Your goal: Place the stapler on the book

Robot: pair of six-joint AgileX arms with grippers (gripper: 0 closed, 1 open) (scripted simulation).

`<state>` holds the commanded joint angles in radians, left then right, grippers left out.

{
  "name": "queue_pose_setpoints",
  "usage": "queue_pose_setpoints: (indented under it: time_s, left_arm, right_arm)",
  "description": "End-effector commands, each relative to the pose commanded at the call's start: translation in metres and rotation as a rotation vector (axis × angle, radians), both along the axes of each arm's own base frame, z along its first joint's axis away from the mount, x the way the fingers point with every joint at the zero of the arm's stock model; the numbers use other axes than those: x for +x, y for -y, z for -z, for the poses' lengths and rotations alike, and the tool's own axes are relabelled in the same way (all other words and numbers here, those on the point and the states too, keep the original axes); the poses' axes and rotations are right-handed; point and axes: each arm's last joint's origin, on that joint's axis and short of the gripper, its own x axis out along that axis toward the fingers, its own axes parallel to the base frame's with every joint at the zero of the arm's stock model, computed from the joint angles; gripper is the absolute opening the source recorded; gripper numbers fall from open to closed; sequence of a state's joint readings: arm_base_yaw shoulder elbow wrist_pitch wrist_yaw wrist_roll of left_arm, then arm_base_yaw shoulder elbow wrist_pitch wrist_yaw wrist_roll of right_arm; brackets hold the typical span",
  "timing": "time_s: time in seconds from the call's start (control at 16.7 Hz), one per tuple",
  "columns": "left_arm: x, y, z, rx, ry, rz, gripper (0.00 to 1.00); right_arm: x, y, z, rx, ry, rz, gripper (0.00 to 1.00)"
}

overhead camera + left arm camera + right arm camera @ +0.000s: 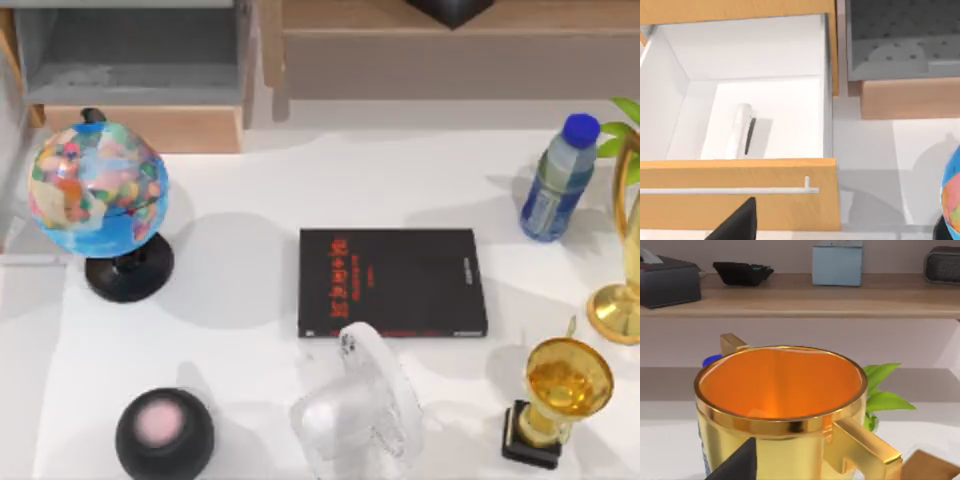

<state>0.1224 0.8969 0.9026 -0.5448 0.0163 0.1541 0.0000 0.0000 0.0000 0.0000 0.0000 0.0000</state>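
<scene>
The stapler [741,131], small, narrow and white with a dark slit, lies flat on the floor of an open white drawer [765,50] in the left wrist view. A dark part of my left gripper [735,224] hangs over the drawer's wooden front, apart from the stapler. The book [390,282], black with red lettering, lies flat at the table's middle with nothing on it. In the right wrist view a dark part of my right gripper [735,464] sits close in front of a gold cup.
A globe [97,190] stands at the left and a black round object with a pink top [163,432] at the front left. A translucent white object [365,410] touches the book's front edge. A water bottle [558,180] and a gold trophy [565,385] stand at the right.
</scene>
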Motion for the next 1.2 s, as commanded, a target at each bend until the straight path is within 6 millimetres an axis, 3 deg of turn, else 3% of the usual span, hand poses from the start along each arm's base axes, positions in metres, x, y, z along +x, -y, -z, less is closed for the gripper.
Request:
queue_pose_setpoints:
  time_s: [0.18,0.3,0.42,0.6,0.72,0.9,1.02,1.2]
  left_arm:
    - [0.071,-0.024,-0.032,0.011,-0.202,-0.017,1.00]
    - [0.124,-0.046,-0.034,0.006,-0.344,-0.026,1.00]
    - [0.174,-0.072,-0.020,-0.008,-0.488,-0.031,1.00]
    - [0.233,-0.110,0.024,-0.042,-0.685,-0.027,1.00]
    - [0.259,-0.130,0.059,-0.065,-0.789,-0.017,1.00]
    - [0.281,-0.149,0.101,-0.088,-0.892,0.009,1.00]
    - [0.289,-0.152,0.120,-0.091,-0.923,0.030,1.00]
    - [0.296,-0.150,0.131,-0.083,-0.930,0.054,1.00]
  right_arm:
    - [0.000,0.000,0.000,0.000,0.000,0.000,1.00]
    - [0.000,0.000,0.000,0.000,0.000,0.000,1.00]
    - [0.000,0.000,0.000,0.000,0.000,0.000,1.00]
    - [0.000,0.000,0.000,0.000,0.000,0.000,1.00]
    - [0.000,0.000,0.000,0.000,0.000,0.000,1.00]
    - [0.000,0.000,0.000,0.000,0.000,0.000,1.00]
    - [0.000,0.000,0.000,0.000,0.000,0.000,1.00]
    - [0.000,0.000,0.000,0.000,0.000,0.000,1.00]
